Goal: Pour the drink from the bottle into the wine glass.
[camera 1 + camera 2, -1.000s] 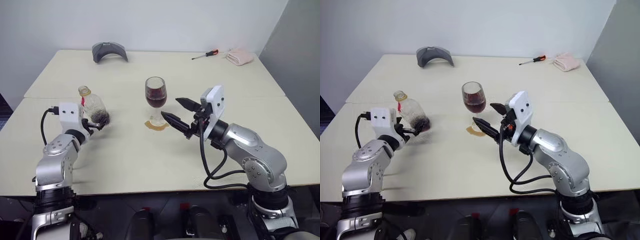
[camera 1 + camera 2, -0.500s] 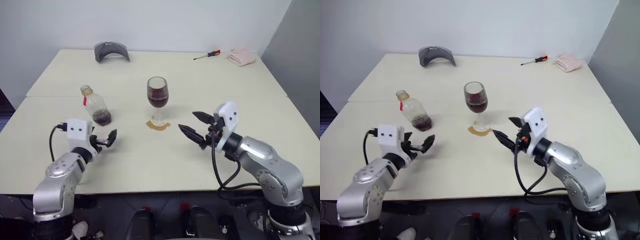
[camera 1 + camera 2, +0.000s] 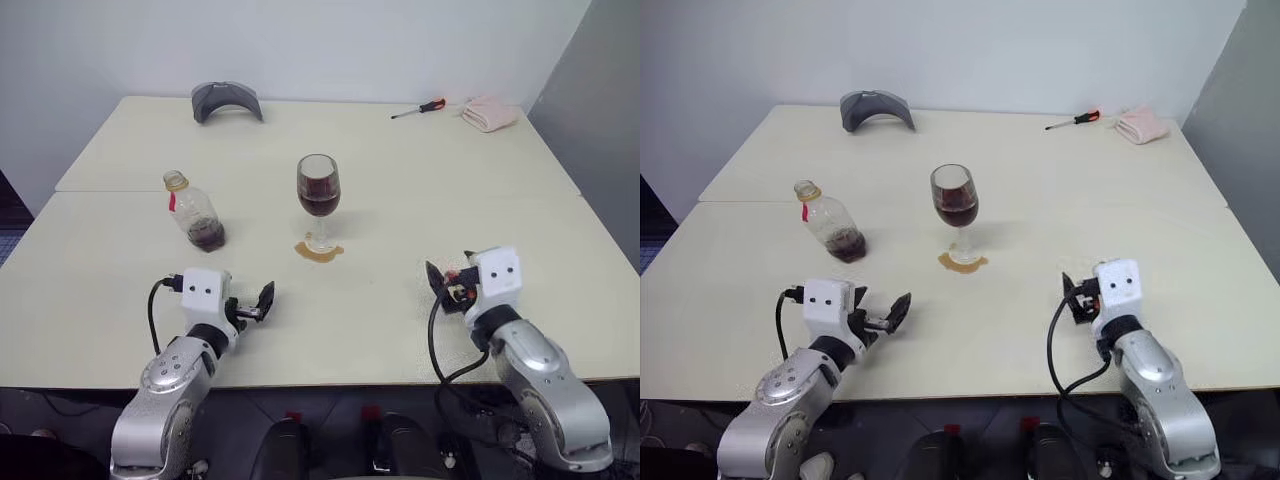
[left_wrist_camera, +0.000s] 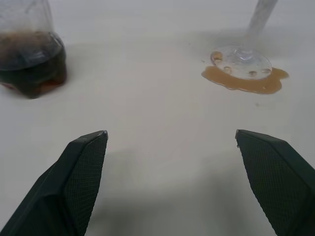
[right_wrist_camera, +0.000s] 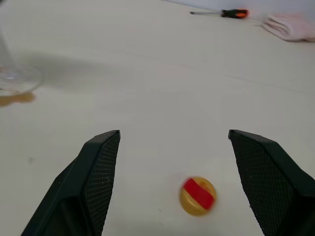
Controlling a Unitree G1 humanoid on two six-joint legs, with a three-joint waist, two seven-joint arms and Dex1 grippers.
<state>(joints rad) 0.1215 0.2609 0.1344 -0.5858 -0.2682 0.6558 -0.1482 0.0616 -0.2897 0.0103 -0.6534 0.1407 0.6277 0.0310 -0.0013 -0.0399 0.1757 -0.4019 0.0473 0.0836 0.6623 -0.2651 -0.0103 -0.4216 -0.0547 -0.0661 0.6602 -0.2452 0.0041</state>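
Yellow cap (image 5: 198, 196) on the table below the open fingers (image 5: 96, 172), probably.

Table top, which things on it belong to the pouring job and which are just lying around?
Part of the job:
bottle, uncapped, some drink left in it
wine glass, partly filled, standing in a small brown spill
yellow cap, lying on the table

Just lying about:
grey curved object
screwdriver
pink cloth

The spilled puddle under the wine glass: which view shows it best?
The left wrist view: the brown puddle spreads around the wine glass foot, edges plain. Both eye views show a small stain at the foot; the right wrist view catches just its edge.
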